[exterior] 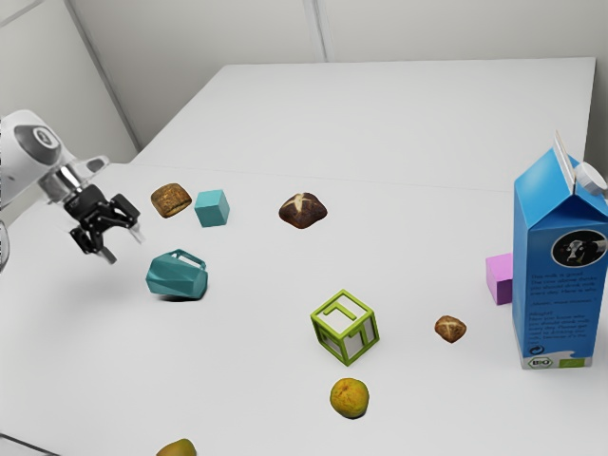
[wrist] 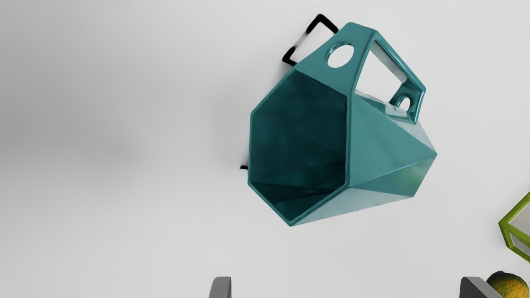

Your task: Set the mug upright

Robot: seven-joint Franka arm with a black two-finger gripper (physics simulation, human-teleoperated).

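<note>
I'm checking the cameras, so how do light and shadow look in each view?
Exterior view: soft, fairly even light, a thin dark shadow under the tipped mug. Wrist view: a blurry grey shadow on the table off the mug's mouth, the mug's inside dark, a faint green tint near its base.

Rounded white arm (exterior: 17, 157), black gripper (exterior: 124, 246)
</note>
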